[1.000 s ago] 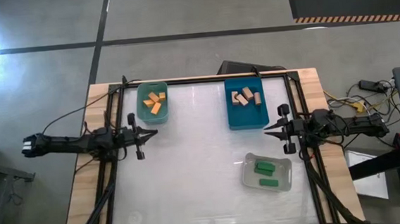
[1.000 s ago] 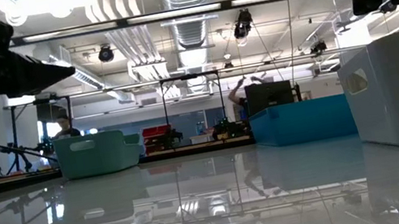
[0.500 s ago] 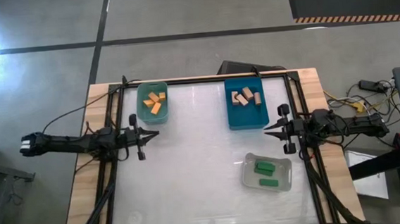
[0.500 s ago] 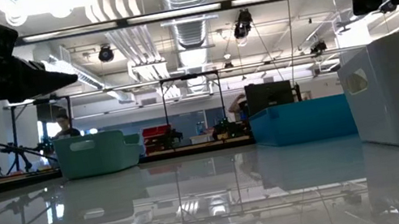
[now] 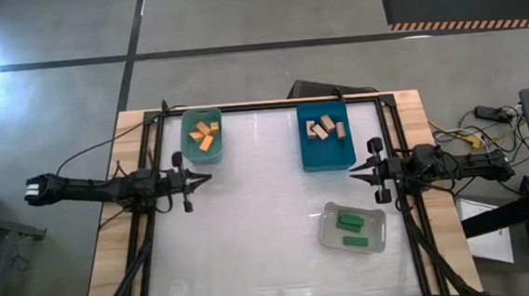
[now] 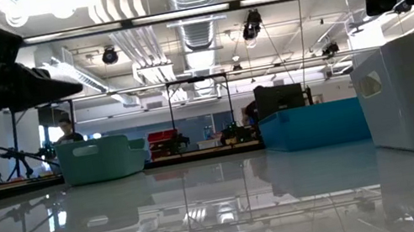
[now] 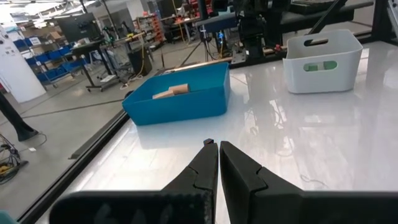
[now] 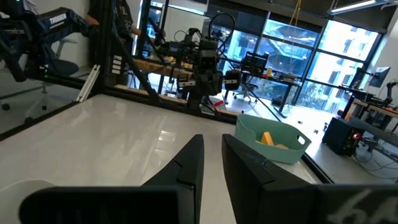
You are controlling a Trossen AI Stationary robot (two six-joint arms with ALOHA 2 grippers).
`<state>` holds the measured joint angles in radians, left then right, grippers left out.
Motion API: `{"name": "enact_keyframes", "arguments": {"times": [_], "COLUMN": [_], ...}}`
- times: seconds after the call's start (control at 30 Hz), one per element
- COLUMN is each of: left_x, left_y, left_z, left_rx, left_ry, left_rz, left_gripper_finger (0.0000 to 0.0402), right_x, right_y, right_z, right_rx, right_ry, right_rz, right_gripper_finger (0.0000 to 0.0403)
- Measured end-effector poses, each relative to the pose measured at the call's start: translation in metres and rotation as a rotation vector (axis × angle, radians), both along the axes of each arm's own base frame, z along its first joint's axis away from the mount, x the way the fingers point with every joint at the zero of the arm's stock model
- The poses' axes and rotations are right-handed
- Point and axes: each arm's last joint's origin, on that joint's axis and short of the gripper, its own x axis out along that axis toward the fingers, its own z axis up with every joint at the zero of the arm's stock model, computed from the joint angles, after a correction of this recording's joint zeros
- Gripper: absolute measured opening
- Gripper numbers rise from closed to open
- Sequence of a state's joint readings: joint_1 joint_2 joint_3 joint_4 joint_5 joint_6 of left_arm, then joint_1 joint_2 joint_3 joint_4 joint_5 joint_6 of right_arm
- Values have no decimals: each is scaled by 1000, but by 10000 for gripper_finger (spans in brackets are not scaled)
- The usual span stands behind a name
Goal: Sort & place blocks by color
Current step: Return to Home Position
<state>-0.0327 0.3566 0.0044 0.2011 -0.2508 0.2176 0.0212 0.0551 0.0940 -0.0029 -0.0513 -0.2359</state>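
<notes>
**White bench with three filled bins, an arm at each side**

The white bench (image 5: 260,214) stands on a grey floor, inside a black frame, and it carries three bins. All the blocks lie in these bins, and no block lies on the bare surface.

The orange blocks (image 5: 206,136) are in the teal bin (image 5: 186,142) at the far left. The pale tan blocks (image 5: 325,129) are in the blue bin (image 5: 326,155) at the far right. The three green blocks (image 5: 348,222) are in the clear bin (image 5: 327,229), nearer the front on the right.

The left claw (image 5: 205,177) hangs over the left edge of the bench, just in front of the teal bin and apart from it. It points inward across the bench. Its fingers (image 7: 239,171) are pressed together and hold nothing.

The right claw (image 5: 352,173) hangs at the right edge, just beside the front corner of the blue bin. The clear bin is near it, towards the front. Its fingers (image 8: 186,158) are almost together, with a narrow slit between them, and they are empty.

Neither claw touches a block or a bin.
</notes>
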Motion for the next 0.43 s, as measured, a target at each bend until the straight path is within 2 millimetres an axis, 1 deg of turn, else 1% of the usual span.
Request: {"name": "enact_keyframes", "arguments": {"times": [0.43], "left_x": [0], "left_y": [0], "left_z": [-1], "left_rx": [0], "left_ry": [9], "left_rz": [0], "left_gripper_finger": [0], "right_x": [0], "right_y": [0], "right_z": [0], "right_rx": [0], "right_ry": [0], "right_rz": [0], "right_gripper_finger": [50]}}
